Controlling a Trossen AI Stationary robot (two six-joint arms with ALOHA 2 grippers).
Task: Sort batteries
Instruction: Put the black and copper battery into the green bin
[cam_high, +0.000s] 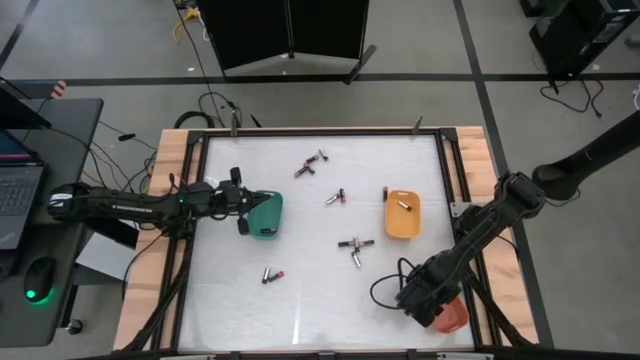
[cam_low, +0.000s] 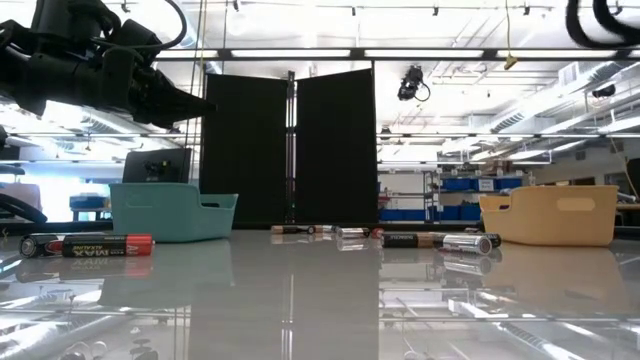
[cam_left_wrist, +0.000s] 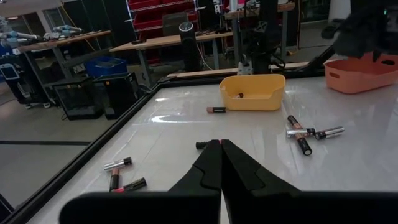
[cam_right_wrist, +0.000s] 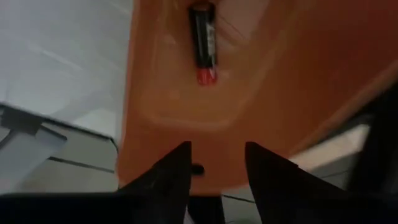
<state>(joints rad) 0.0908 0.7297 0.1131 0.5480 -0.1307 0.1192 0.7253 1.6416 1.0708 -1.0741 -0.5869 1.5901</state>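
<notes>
Right gripper poised over the red-orange tray at the near right corner of the surface, jaws parted with a clear gap, nothing between them. Inside that tray, one dark battery with a red end lying on the floor of the tray — free of the fingers.

Left gripper held at the left side of the surface, above the green tray, fingers pressed together and empty.

Other batteries spread over the white surface:
- a small cluster near the far edge
- a pair of cells near the middle
- a crossed group of four between the middle and the yellow-orange tray
- a pair near the front left

One more cell resting inside the yellow-orange tray, towards its far end, plus another lying just outside its far left corner.

Seen level from the surface: a black-and-red cell close at the left, silvery ones farther right, green tray at the left and pale yellow-orange tray at the right behind them.
</notes>
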